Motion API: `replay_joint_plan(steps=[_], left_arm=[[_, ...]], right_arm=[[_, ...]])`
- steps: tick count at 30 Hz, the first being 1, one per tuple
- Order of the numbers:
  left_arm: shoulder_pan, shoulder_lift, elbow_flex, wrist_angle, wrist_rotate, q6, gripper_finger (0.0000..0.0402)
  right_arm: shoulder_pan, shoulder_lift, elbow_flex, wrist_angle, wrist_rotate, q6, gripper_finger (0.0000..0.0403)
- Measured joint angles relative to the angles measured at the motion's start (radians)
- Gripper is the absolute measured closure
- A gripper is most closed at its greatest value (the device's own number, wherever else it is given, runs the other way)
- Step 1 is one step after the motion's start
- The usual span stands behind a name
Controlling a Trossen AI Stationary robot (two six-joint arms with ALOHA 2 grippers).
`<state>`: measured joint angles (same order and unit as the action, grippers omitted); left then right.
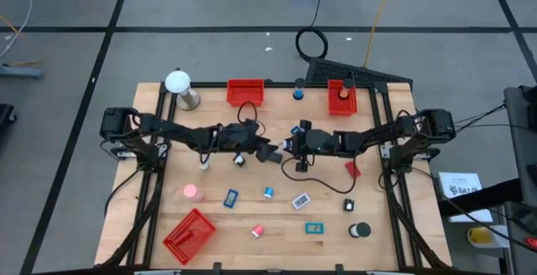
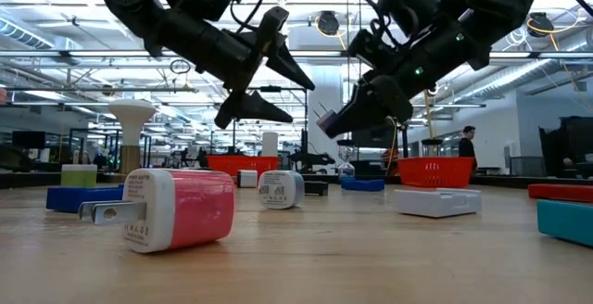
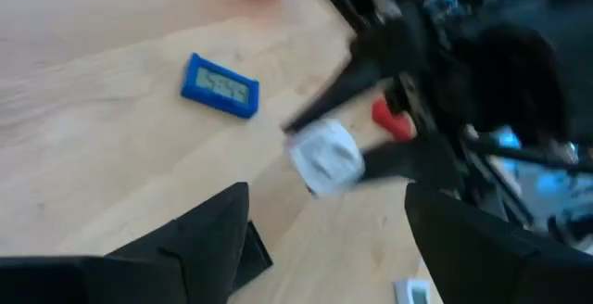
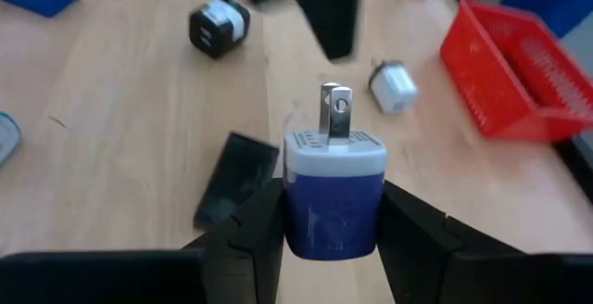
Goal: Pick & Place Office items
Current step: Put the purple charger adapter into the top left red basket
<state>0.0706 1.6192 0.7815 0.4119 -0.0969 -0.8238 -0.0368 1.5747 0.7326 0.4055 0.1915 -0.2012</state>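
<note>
Clearly most sorting remained: office items such as the pink charger (image 2: 181, 209), a blue display (image 1: 231, 197) and a black roll (image 1: 360, 230) lay scattered on the tabletop (image 1: 134, 216). The right tool (image 4: 332, 213) pinched a blue-and-white plug adapter (image 4: 334, 191) above mid-table. The left tool (image 2: 276, 89) hung spread and empty just beside it. One red tray (image 1: 341, 97) held something.

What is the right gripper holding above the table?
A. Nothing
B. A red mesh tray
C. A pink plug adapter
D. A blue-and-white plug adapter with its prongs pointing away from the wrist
D: the right wrist view shows the right gripper closed on a blue-and-white plug adapter, prongs out.
</note>
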Motion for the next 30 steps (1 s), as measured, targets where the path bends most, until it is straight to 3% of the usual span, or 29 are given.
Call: replay_joint_plan(steps=[5,10,19,23,30], left_arm=[[0.002,0.0,0.0,0.004,-0.014,-0.04,0.012],[0.004,0.003,0.012,0.009,-0.056,-0.052,0.0126],[0.008,0.168,0.153,-0.004,-0.026,-0.062,0.0118],[0.019,0.179,0.165,-0.005,-0.027,-0.066,0.0133],[0.024,0.179,0.165,-0.015,-0.008,-0.082,0.0183]], right_arm=[[0.019,0.0,0.0,0.044,0.098,-0.062,0.0272],[0.021,0.0,0.0,0.064,0.1,-0.084,0.0272],[0.037,0.0,0.0,0.075,0.158,-0.144,0.0273],[0.048,0.0,0.0,0.033,0.21,-0.166,0.0273],[0.052,0.001,0.0,0.035,0.201,-0.168,0.0273]])
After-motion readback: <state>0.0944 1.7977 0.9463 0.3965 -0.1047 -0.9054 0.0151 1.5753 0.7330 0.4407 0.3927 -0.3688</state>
